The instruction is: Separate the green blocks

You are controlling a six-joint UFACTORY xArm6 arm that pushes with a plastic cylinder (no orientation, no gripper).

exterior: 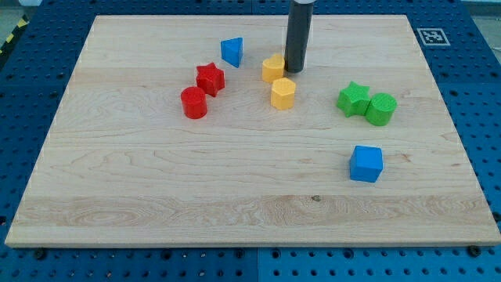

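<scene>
You have the two green blocks at the view's right of the wooden desk (141, 196): the green star (353, 99) and the green cylinder (382, 108) sit pressed side by side, touching, star on the view's left of the pair. My tip (295, 70) is well apart from them, up near the view's top centre, resting just beside the right edge of the upper yellow block (273, 68) (whether it actually touches that block, you cannot tell from here). There is no gripper on this arm, only the straight dark rod, so there is nothing to stand apart or together. Just below that yellow block lies the yellow hexagonal block (282, 92), close to it. To the view's left you see the blue triangular block (232, 51), then the red star (210, 78) touching the red cylinder (194, 103). A blue cube (365, 163) sits below the green pair, apart from it.
</scene>
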